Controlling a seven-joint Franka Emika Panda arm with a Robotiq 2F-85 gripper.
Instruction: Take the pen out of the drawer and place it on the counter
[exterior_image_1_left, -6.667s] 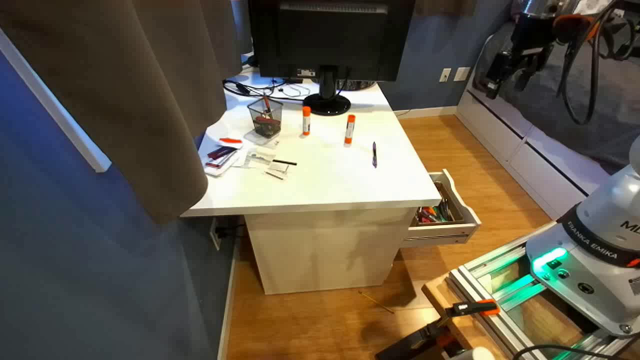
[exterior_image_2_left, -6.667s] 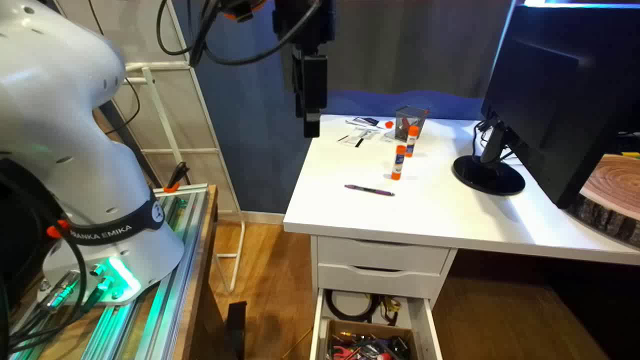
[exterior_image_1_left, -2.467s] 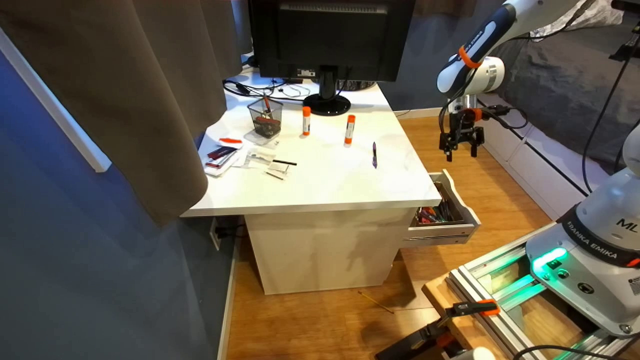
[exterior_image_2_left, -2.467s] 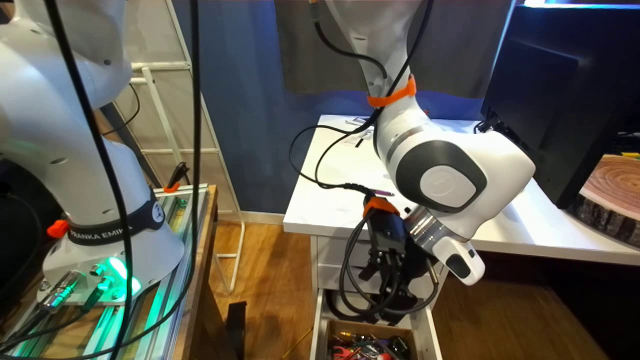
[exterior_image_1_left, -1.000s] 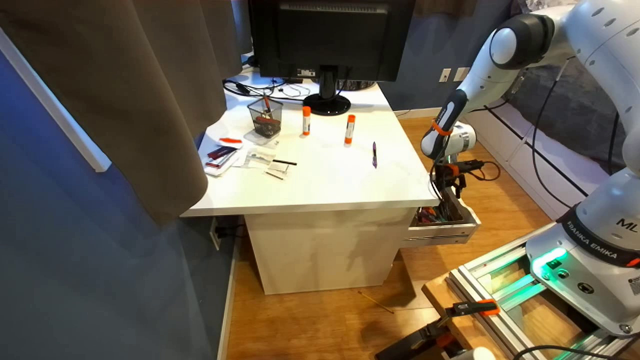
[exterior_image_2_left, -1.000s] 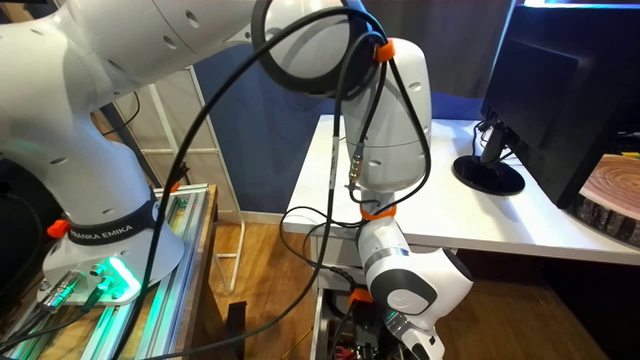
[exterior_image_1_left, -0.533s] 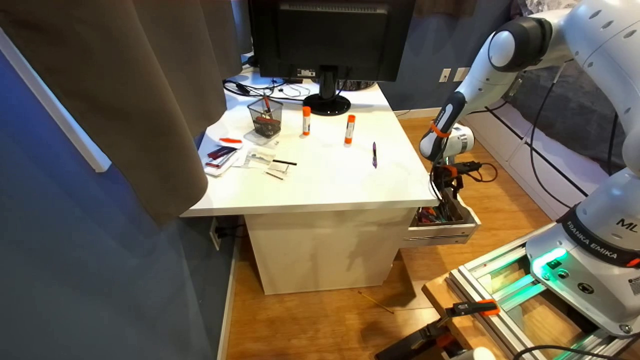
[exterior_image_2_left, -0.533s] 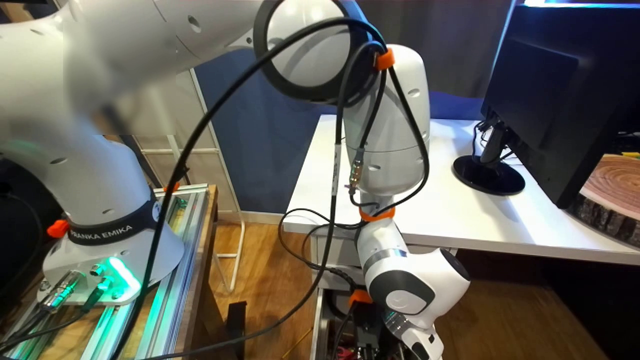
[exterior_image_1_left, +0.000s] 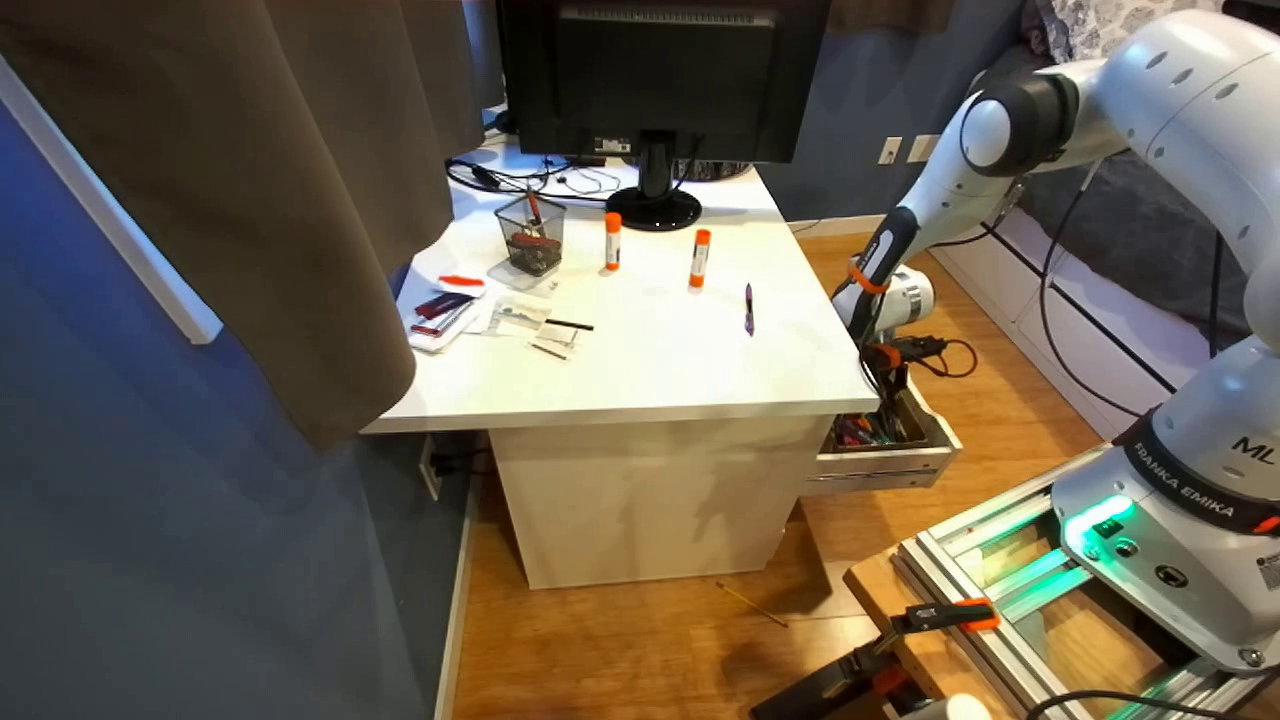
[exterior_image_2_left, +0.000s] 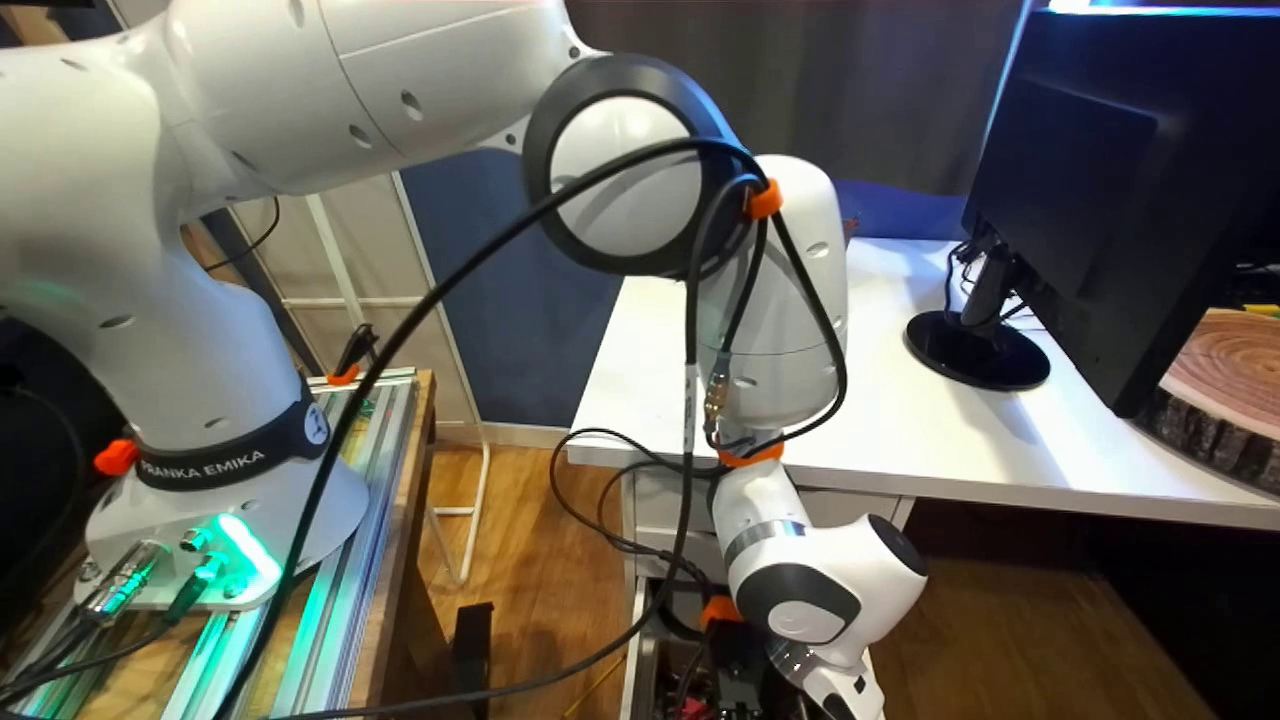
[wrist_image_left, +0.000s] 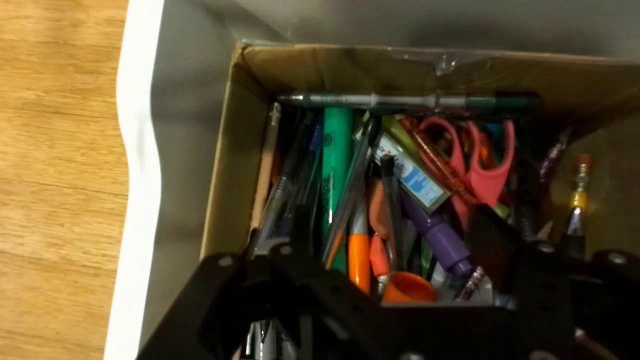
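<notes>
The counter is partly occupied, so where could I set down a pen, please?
In an exterior view, the counter is bare between the purple pen and the black strip, down to the near edge. Crowded: around the mesh cup, cards and cables.

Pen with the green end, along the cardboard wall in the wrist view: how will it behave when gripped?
The pen is probably stiff and light, being slim and straight. Its glossy surface may slip. It looks round, so a nudge could roll it.

Smooth, matt tabletop (exterior_image_1_left: 650, 375); grained wooden floor (exterior_image_1_left: 600, 640).
Dull cardboard box (wrist_image_left: 235, 185); glossy plastic green marker (wrist_image_left: 335, 160); matt cloth curtain (exterior_image_1_left: 250, 180).
</notes>
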